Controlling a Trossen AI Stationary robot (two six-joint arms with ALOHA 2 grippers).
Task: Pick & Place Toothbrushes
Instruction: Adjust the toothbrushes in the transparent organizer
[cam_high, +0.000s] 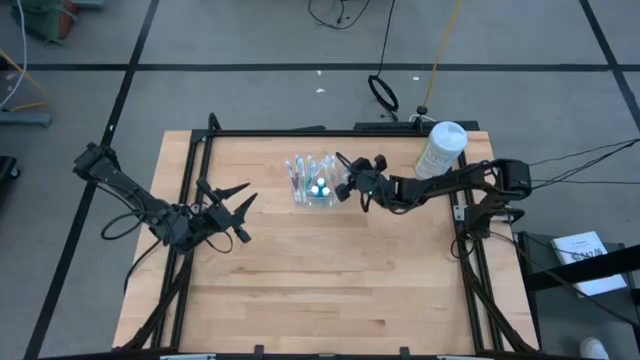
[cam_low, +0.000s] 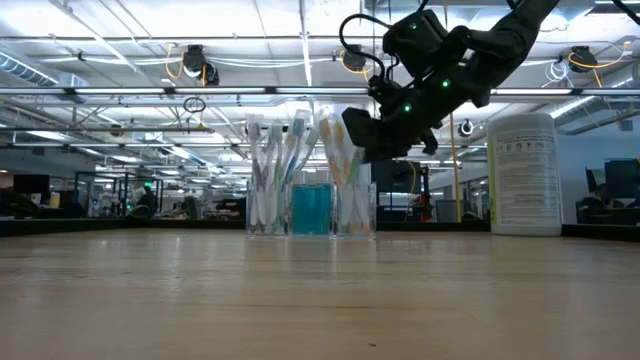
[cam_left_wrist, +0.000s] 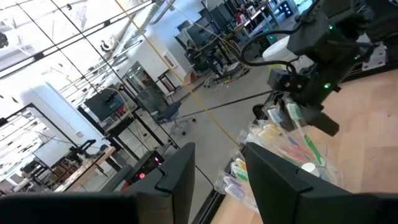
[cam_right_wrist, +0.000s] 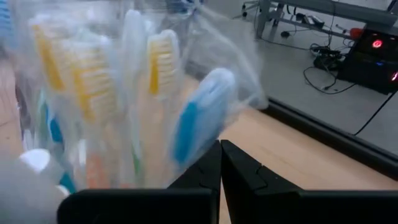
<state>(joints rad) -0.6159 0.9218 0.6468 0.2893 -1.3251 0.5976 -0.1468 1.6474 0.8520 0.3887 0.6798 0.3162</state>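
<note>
A clear plastic holder (cam_high: 312, 182) stands a little above the middle of the high view. It is packed with upright thin plastic toothbrushes (cam_low: 285, 165) with white, blue, green and orange-pink parts, plus short blue tubes with white caps (cam_high: 320, 187). In the low view the holder sits at centre frame, with a blue tube between two bunches of brushes.

The right gripper (cam_high: 347, 177), its fingers closed together on nothing, sits just right of the holder, level with the brush heads. The left gripper (cam_high: 238, 205), fingers spread and empty, waits at centre left, well apart from the holder.

Only the right wrist view shows the yellow and blue bristles close beyond its closed fingertips (cam_right_wrist: 219, 168). A white cylindrical canister (cam_high: 441, 148) stands at upper right in the high view.
</note>
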